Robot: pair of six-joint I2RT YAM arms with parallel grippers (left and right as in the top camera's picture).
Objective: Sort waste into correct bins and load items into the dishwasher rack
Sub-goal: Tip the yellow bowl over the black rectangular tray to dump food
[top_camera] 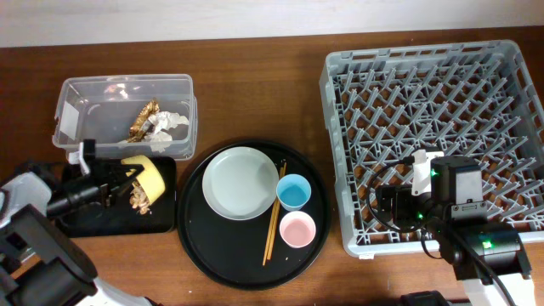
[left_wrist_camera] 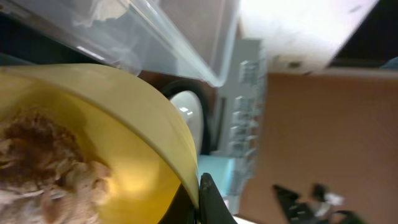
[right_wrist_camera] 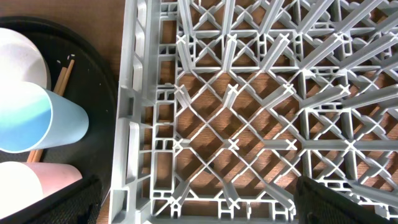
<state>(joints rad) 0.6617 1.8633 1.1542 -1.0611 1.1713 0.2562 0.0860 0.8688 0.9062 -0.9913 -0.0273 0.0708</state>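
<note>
Though mostly hidden, the left pincer (top_camera: 126,180) grips yellow bowl (top_camera: 147,172); right pincer (right_wrist_camera: 199,200) gapes empty.

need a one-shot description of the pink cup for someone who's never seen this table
Find the round black tray mid-table, just left of the grey rack. Two small cups stand on its right side, beside the wooden chopsticks. The pink cup is the one nearer the robot, next to the light-blue cup; colour alone tells them apart.
</note>
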